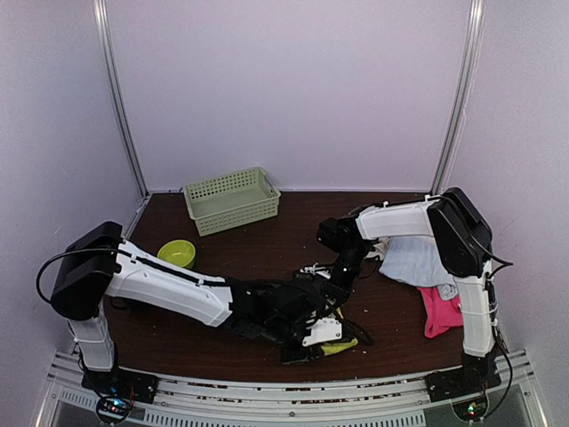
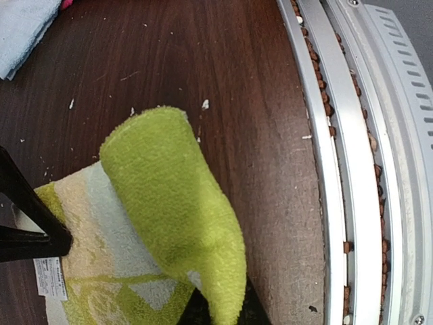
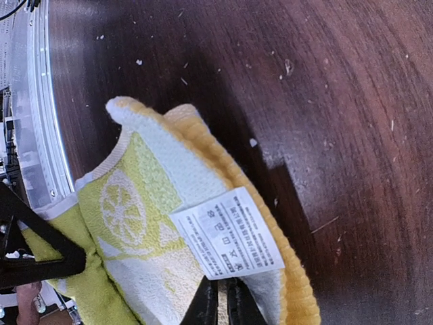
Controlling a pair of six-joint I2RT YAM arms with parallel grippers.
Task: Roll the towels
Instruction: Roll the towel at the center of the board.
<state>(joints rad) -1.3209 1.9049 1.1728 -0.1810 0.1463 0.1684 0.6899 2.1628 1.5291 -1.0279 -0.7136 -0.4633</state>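
1. My left pincer (image 2: pixel 135 277) reaches low across the front of the dark surface (image 1: pixel 267 240). Its two black fingers (image 2: pixel 27 217) are shut on the lime-green towel (image 2: pixel 169 203).
2. Both fingers close on a plain green flap that curls up and over the lemon-printed side.
3. My right pincer (image 3: pixel 149 274) meets the same towel from the other side and has hold of it. Its tips close in at the lower edge of the care label and on the whitish part beside it. The yellow-bordered edge is raised, with a shadow on the wood under it.
4. The towel sits near the front of the surface, just beside the metal rail (image 2: pixel 352 169), between my two pincers. White specks are scattered on the wood around it.
5. The light blue towel (image 1: pixel 413 258) lies crumpled on the right, partly under my right arm. The hot pink towel (image 1: pixel 438 311) lies against its near side.
6. The green plastic basket (image 1: pixel 233 213) stands at the back. The lime-green bowl (image 1: pixel 178 253) is on the left, well apart from all the towels.
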